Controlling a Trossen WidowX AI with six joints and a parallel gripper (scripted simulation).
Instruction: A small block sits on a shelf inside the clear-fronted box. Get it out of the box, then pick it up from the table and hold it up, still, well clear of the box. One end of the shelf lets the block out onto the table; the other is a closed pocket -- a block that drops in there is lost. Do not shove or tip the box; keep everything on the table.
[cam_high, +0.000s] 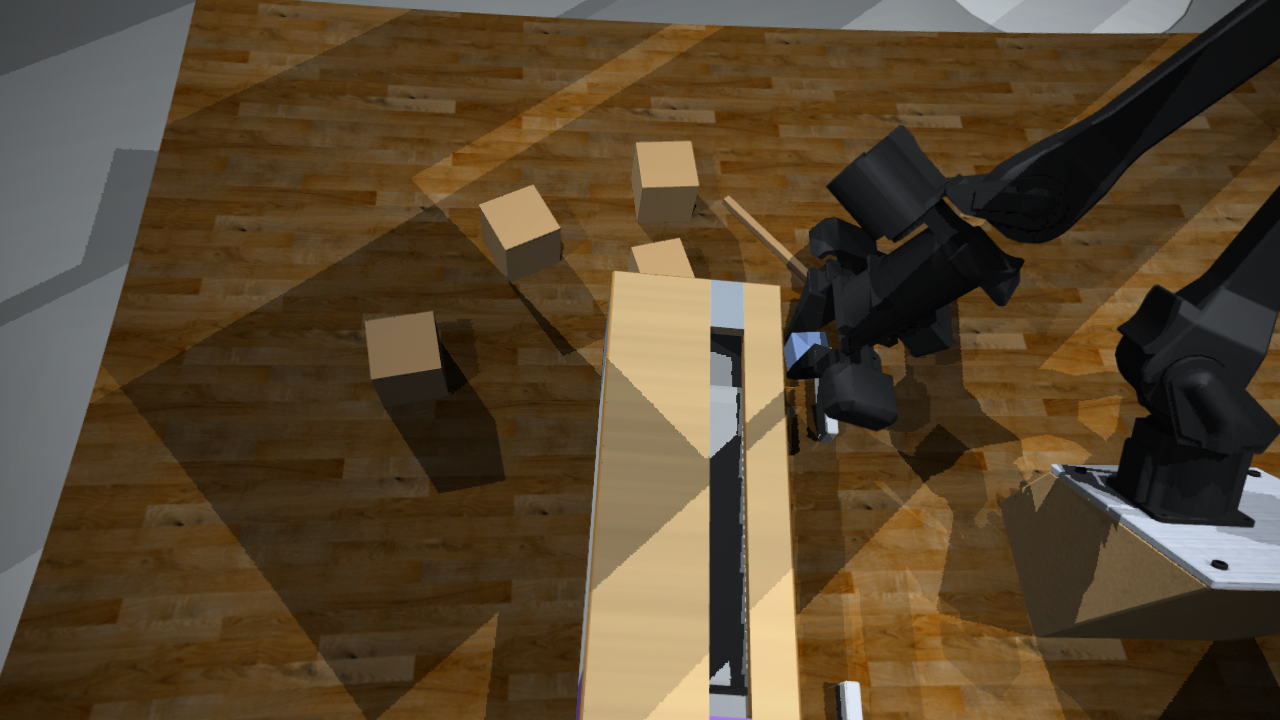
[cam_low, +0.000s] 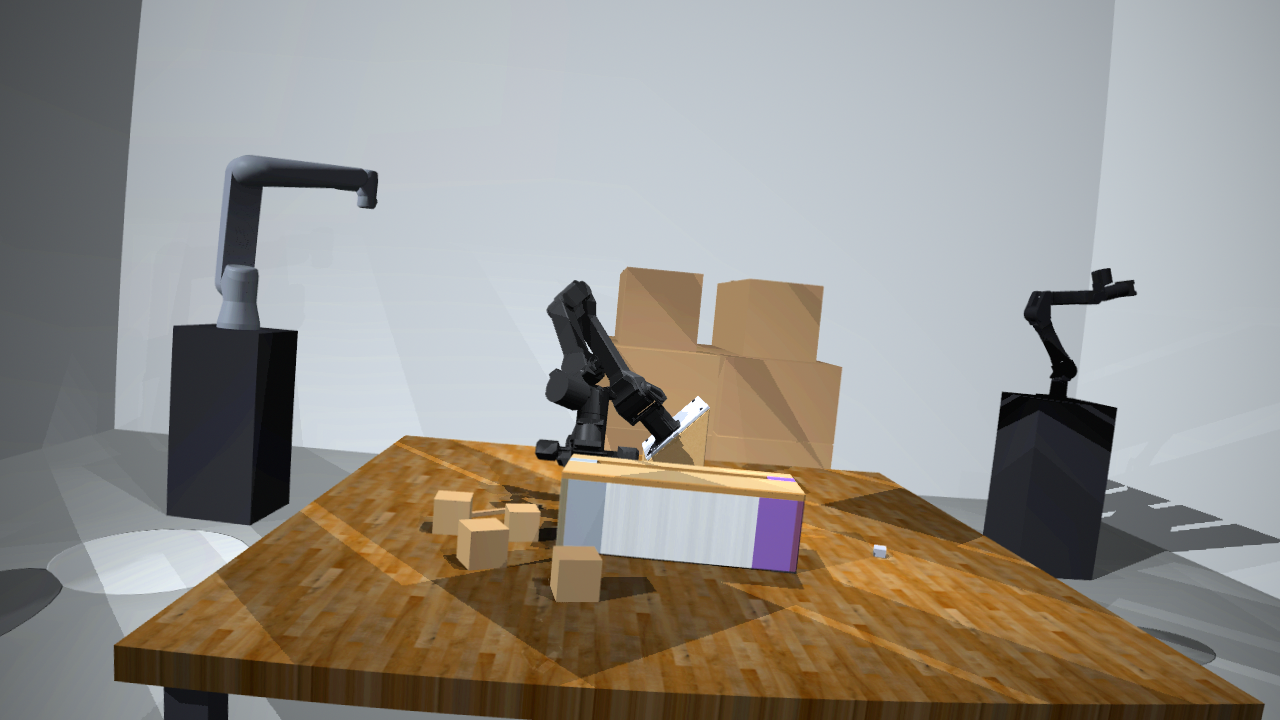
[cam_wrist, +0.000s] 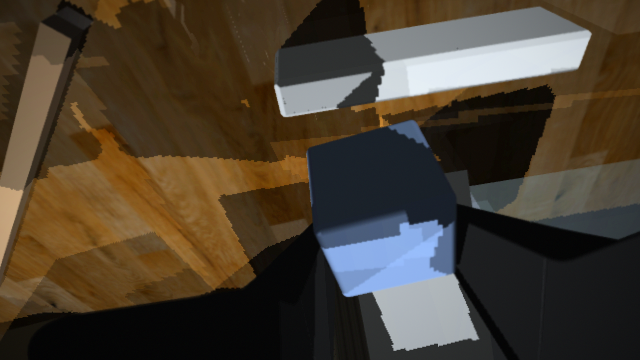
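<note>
- My gripper (cam_high: 810, 358) is closed on the small blue block (cam_wrist: 382, 210), the jaws stopped partway by its width; in the wrist view the block fills the gap between my dark fingers.
- The block is out of the box (cam_high: 689, 501) and sits just beside the box's long wall, near the grey end, low over the table (cam_high: 268, 537).
- A white bar (cam_wrist: 430, 60) shows just past the block in the wrist view; I cannot tell whether it touches the block.
- I judge the getting-out step done and the grasp made; what is left is the lift.
- The next move calls for a straight rise, away from the box wall, so that neither my fingers nor the block drag on it.
- After that I should carry the block well clear of the box and hold it motionless.
- The tan cubes (cam_high: 519, 228) and the thin stick (cam_high: 760, 232) lie beyond the box end, out of my way.
</note>
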